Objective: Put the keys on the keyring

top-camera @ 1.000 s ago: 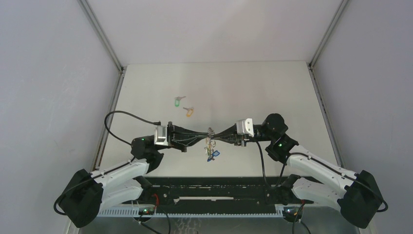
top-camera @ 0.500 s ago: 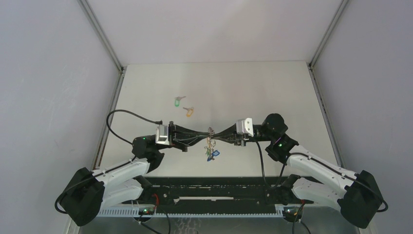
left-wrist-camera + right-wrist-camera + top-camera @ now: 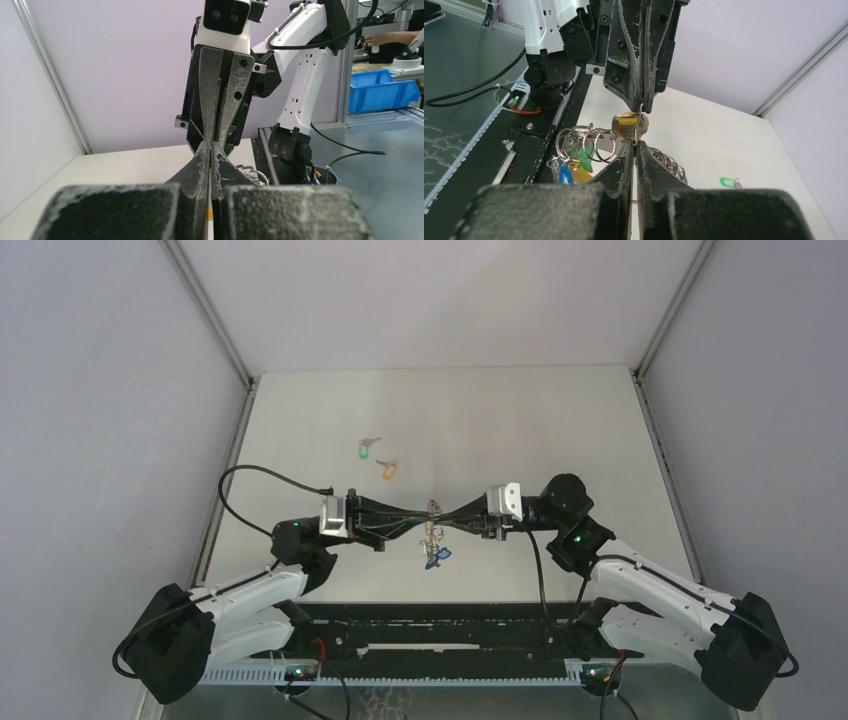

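Scarcely anything had shifted: left gripper [image 3: 424, 517] and right gripper [image 3: 443, 517] met tip to tip, jaws clamped shut on the keyring [image 3: 433, 540], which dangled just below.

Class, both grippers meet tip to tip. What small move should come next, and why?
Probably a slight push of the left gripper toward the right gripper, working the yellow-tagged key along the keyring. Both are shut, tip to tip. The left seems to pinch that key and the right the keyring, whose loops hang beside it. Whether the key is threaded yet cannot be seen.
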